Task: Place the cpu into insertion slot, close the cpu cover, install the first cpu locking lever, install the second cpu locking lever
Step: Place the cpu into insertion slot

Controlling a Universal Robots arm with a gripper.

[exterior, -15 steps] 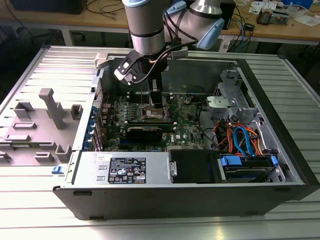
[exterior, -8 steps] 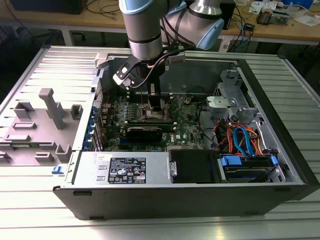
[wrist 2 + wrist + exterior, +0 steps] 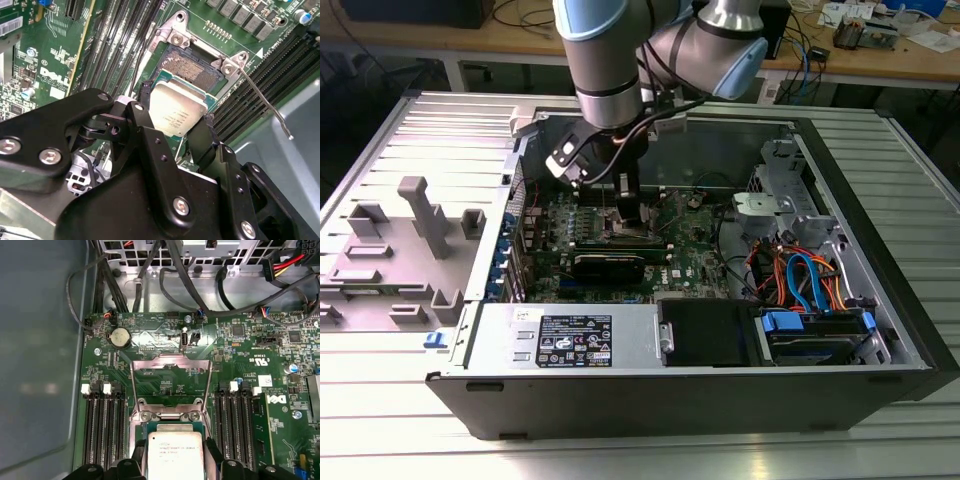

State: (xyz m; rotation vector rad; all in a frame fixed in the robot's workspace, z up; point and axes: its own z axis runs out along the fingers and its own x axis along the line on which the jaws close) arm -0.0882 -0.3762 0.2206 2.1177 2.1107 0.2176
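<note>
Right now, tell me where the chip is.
In both wrist views the chip sits gripped in the pincer, partly over the open socket, memory slots flanking it.

arm (image 3: 610, 60) reaches straight down, pincer (image 3: 177, 107) part open around the chip it holds.

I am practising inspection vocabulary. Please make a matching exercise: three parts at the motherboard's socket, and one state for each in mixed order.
1. small square silver-grey cpu
2. thin silver square-framed cpu cover
3. thin bare-metal locking lever

a. swung open, off the square dark-centred insertion slot
b. released, sticking out from the slot's corner
c. held in the black gripper

Pairs: 1-c; 2-a; 3-b
</note>
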